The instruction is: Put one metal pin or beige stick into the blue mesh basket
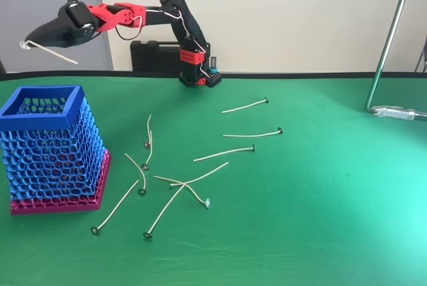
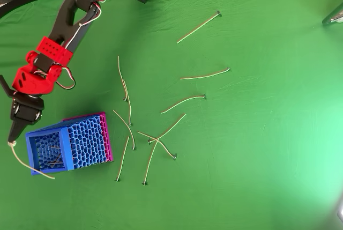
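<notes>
Now your gripper (image 1: 27, 45) holds beige stick (image 1: 55, 54) above blue mesh basket (image 1: 47, 108); more sticks (image 2: 184, 101) on green table (image 2: 257, 149), beige wall (image 1: 293, 13) behind.

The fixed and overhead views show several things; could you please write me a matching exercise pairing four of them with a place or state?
Things:
1. claw
2. blue mesh basket
3. held pin
4. loose pins

Places or states:
A. lying scattered on the green cloth
B. raised above the table, shut on a thin pin
C. standing upright at the left of the fixed view
D. gripped at one end, the rest sticking out over the basket in the overhead view

Pairs: 1-B, 2-C, 3-D, 4-A
</notes>
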Controlling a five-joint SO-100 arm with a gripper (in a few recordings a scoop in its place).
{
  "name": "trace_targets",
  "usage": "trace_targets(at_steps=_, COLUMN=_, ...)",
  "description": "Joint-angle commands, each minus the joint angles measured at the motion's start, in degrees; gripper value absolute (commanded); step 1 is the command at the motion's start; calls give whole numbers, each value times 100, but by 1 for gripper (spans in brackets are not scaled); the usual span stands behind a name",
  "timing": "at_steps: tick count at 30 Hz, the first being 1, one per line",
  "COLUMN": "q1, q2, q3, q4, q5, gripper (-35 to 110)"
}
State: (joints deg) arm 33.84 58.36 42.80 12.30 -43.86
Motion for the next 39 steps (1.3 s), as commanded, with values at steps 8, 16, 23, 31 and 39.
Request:
trace_targets(at_steps=8, q1=-70, q2=-123, q3=-422, q4=-18, q5=-123, gripper=4)
trace_targets(at_steps=16, q1=-97, q2=-132, q3=-422, q4=-158, q5=-237, gripper=17)
trace_targets(at_steps=23, q1=-105, q2=-88, q3=-404, q4=-167, q5=-229, gripper=17)
trace_targets(at_steps=31, q1=-299, q2=650, q3=202, q4=-44, q5=44, gripper=0)
trace_targets(at_steps=39, q1=-659, q2=2109, q3=1854, q4=167, q5=536, gripper=0)
